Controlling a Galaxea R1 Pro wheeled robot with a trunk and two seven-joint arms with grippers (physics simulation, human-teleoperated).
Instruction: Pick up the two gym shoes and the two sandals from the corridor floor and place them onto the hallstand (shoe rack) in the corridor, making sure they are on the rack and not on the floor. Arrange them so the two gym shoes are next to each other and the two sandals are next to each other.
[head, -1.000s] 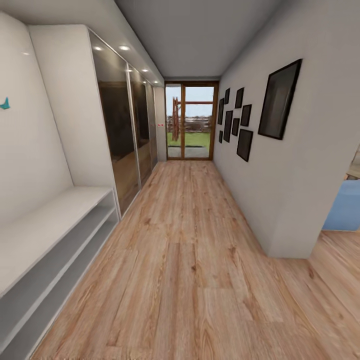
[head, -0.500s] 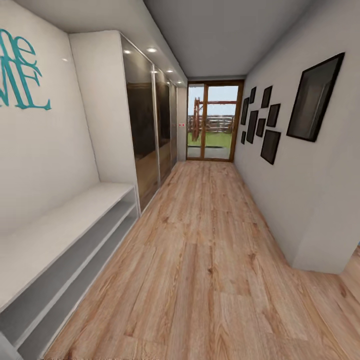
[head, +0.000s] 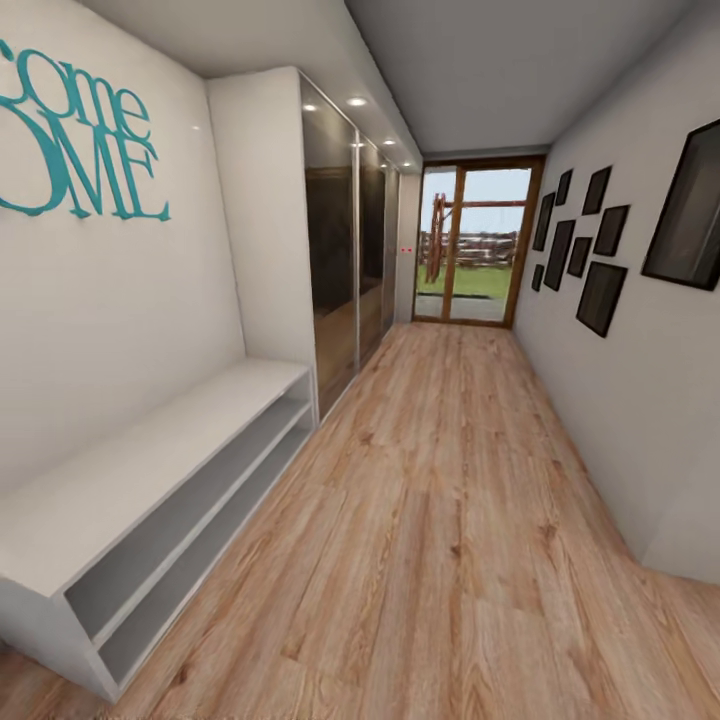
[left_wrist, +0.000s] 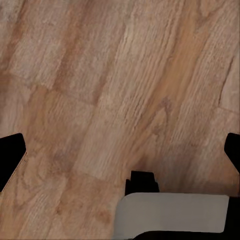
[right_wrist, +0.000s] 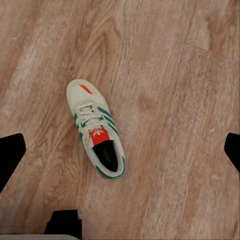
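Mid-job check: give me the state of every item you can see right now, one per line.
hallstand: top and both open shelves bare, no shoes on it.
gym shoe: one, upright on its sole on the corridor floor, not held.
left tool: open, nothing between its fingers.
right tool: open, above the gym shoe, not touching it.

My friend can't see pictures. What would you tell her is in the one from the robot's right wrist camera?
One gym shoe, cream-white with green stripes, white laces and a red-orange tongue, lies by itself on the corridor floor, which is light-brown wood planks. The camera looks straight down on it, and the dark tips of the right tool poke in at the picture's edges, wide apart and holding nothing.
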